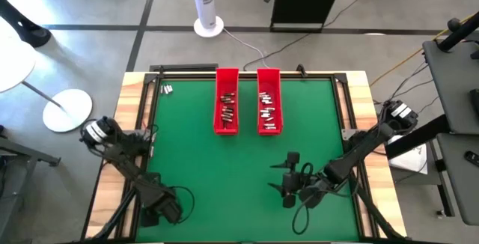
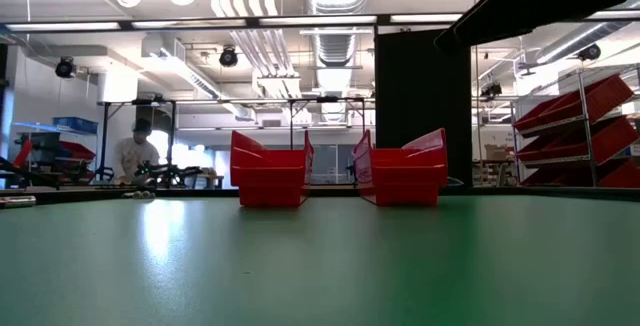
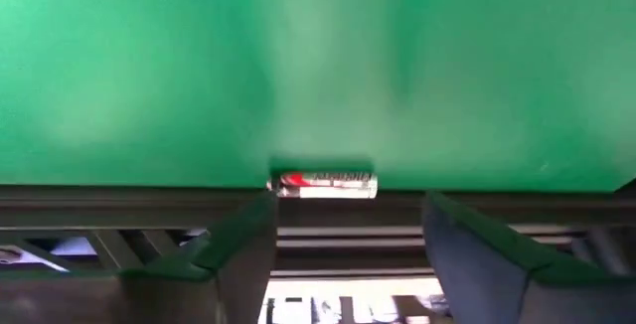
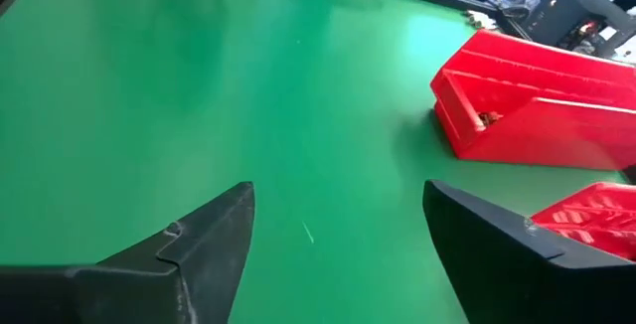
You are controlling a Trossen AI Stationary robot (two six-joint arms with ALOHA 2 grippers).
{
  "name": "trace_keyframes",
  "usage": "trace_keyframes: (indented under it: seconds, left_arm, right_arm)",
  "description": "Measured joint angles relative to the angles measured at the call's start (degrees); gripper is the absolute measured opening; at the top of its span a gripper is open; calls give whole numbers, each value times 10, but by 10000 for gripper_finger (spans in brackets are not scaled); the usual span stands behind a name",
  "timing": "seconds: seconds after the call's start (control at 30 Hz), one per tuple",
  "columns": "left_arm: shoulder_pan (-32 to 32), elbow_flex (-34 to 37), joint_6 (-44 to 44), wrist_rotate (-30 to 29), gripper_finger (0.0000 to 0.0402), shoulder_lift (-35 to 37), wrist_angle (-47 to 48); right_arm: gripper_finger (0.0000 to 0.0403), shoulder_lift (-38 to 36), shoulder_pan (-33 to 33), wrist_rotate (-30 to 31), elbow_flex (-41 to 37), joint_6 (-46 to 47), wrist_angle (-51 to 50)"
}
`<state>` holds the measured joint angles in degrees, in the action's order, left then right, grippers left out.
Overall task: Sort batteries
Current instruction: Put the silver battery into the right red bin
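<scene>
Sorting task near completion. Two red trays, the left tray (image 1: 226,102) and the right tray (image 1: 269,102), stand side by side at the middle of the table's far edge; each holds a scatter of batteries (image 1: 227,108), too small and too overlapped to count, roughly a dozen apiece by judgement. What separates the two lots cannot be told. Still unsorted on the green table (image 1: 194,154): a small cluster of loose batteries (image 1: 166,89) in the far left corner, apparently two or three, and at least two batteries lying on their sides against the table's dark edge rail, seen best in the right wrist view. Judged from this, most of the work is done and only these few strays remain.

Left pincer (image 3: 343,249): fingers spread, empty, held low over the near left part of the table, one of the rail batteries lying just beyond the gap between its fingers. Right pincer (image 4: 343,240): fingers spread, empty, over the near right part of the table, facing across bare green toward the trays.

Count: trays, two; arms, two; loose batteries outside the trays, about four or five. Beyond the table: a white standing fan (image 1: 206,4) on the floor, a person (image 2: 132,156) at a far bench in the low view
</scene>
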<state>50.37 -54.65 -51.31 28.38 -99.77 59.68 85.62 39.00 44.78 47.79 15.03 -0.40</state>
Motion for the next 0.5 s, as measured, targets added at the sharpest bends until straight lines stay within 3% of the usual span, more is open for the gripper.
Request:
trace_keyframes:
  seconds: [0.27,0.5]
  left_arm:
    - [38,21,-35,32,251,0,-2]
    - [34,41,14,11,252,2,-13]
  right_arm:
    - [315,0,1,2,3,0,-1]
    - [322,0,1,-2,3,10,-1]
